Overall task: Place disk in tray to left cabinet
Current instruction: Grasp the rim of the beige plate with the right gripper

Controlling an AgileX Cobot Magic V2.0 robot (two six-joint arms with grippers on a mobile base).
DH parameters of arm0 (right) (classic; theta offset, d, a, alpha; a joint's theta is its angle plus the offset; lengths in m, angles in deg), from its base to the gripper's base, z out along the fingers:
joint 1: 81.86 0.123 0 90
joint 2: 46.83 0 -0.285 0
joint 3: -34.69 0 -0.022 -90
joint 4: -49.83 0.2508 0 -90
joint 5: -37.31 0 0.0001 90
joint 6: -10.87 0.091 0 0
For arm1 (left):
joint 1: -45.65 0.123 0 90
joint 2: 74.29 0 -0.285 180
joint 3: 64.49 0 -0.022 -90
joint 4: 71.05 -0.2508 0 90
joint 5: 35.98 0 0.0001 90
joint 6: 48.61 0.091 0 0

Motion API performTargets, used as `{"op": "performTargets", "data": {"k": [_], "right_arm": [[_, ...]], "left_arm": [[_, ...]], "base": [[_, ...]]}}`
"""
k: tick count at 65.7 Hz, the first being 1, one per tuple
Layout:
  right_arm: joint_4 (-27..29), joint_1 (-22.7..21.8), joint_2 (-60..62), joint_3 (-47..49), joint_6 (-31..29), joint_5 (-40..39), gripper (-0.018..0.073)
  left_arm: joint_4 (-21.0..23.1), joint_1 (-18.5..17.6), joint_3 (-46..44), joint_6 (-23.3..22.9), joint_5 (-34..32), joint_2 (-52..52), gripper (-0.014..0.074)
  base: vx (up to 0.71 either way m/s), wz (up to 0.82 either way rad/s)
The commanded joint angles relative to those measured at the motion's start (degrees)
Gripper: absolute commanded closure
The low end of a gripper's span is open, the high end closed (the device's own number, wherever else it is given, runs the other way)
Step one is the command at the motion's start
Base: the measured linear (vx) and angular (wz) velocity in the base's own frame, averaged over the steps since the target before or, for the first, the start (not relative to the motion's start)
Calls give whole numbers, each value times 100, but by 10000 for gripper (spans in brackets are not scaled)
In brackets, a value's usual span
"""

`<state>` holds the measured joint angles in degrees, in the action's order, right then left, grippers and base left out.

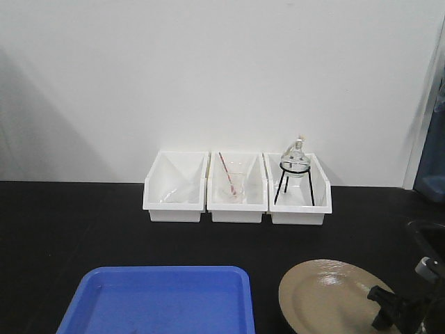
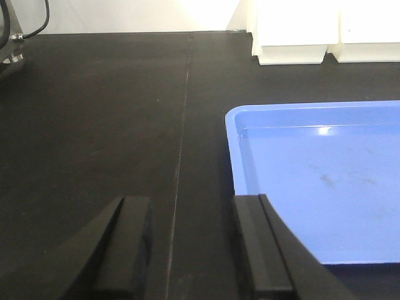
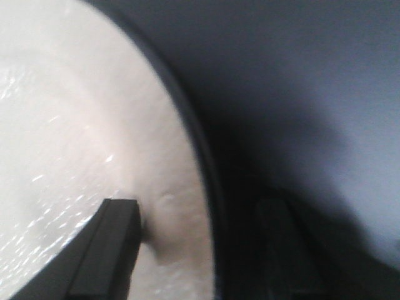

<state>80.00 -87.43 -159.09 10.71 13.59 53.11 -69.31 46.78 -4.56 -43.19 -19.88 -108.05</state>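
A white wall (image 1: 222,69) backs a black table (image 1: 69,223) with three white bins (image 1: 237,188). From the front, the tan plate (image 1: 327,292) lies under the right gripper (image 1: 386,306), with the blue tray (image 1: 160,299) off to that gripper's left, no plate in it yet. The left wrist camera shows the left gripper (image 2: 187,250) released, raised over the table, the tray just beside its right finger. At the right wrist, the spread fingers (image 3: 112,250) straddle the plate's black rim, not yet clenched. Grasping seems the step in hand; next, pinch the rim and carry the plate leftward.
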Motion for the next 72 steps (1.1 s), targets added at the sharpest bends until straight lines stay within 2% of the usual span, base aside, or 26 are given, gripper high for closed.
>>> {"op": "performTargets", "data": {"k": [1,11,19,28,42,64,72], "right_arm": [[599,2,205,150,-700,-168,164],[1388,2,201,150,-1683,-190,216],[1946,2,144,150,-2199,-156,278],[2387,2,49,150,-2638,-23,389],[2752,-49,208,150,-2689,111,571],[2959,-49,798,150,-2703,29,568],[3395,-49,1065,150,-2703,-184,568]], "left_arm": [[41,19,-168,-45,-454,-55,168],[41,19,-168,-45,-454,-55,168],[41,19,-168,-45,-454,-55,168],[41,19,-168,-45,-454,-55,168],[41,19,-168,-45,-454,-55,168],[41,19,-168,-45,-454,-55,168],[41,19,-168,-45,-454,-55,168]], "base": [[0,0],[0,0],[0,0],[0,0],[0,0],[0,0],[0,0]]}}
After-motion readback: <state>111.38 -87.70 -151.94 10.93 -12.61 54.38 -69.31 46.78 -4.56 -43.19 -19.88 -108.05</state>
